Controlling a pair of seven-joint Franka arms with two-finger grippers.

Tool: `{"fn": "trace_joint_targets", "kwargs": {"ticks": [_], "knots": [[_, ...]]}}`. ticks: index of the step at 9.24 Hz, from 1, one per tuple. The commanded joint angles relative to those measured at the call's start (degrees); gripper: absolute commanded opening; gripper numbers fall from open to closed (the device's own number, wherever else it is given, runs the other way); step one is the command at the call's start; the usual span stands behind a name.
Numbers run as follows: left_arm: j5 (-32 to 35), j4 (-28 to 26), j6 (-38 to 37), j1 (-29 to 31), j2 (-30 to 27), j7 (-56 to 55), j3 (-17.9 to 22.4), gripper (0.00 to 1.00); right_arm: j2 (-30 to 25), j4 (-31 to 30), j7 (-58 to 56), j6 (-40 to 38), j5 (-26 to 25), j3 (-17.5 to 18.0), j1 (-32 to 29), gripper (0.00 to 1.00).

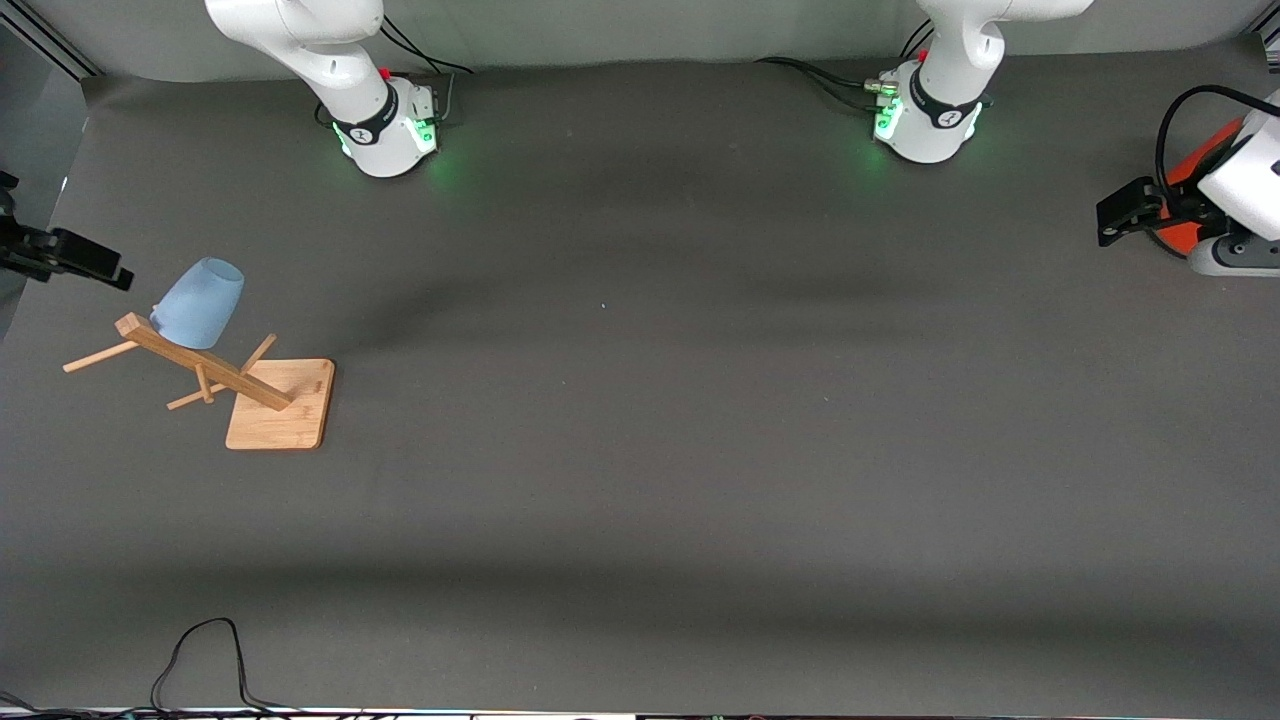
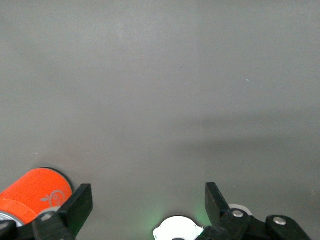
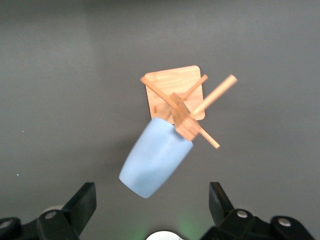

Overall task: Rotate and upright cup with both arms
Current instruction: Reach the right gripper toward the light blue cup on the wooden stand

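While the cup hangs on the rack, no step is done yet.
Cup: the blue cup sits upside down on a peg of the wood rack, at the right arm's end of the table.
Right gripper: the right gripper is up over the cup, wide open, holding nothing.
Left gripper: the left gripper waits at the left arm's end, over the table by an orange can, wide open, holding nothing.
Left to do: grab the cup, lift it off, turn it, stand it up.
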Motion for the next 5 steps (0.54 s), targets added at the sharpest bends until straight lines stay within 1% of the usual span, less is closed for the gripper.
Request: {"fn": "trace_joint_targets", "kwargs": {"ticks": [1, 2, 3, 4, 5], "knots": [[0.05, 0.53, -1.56, -0.12, 0.41, -0.15, 0.13, 1.0, -1.19, -2.11, 2.25, 0.02, 1.1, -0.67, -0.07, 1.0], [0.05, 0.44, -1.82, -0.12, 0.5, -0.16, 0.13, 1.0, -1.28, -2.29, 10.36, 0.02, 1.71, -1.46, 0.27, 1.0], [0.05, 0.18, -1.47, -0.03, 0.67, -0.07, 0.22, 1.0, -1.19, -2.2, 17.84, 0.1, 2.5, -1.46, 0.45, 1.0], [0.05, 0.09, -1.47, -0.03, 0.85, -0.07, 0.22, 1.0, -1.19, -2.37, 23.66, 0.1, 3.2, -1.46, 0.54, 1.0], [-0.04, 0.09, -1.38, -0.03, 0.76, -0.07, 0.22, 1.0, -1.19, -3.25, 26.24, 0.45, 3.21, -1.46, 0.63, 1.0]]}}
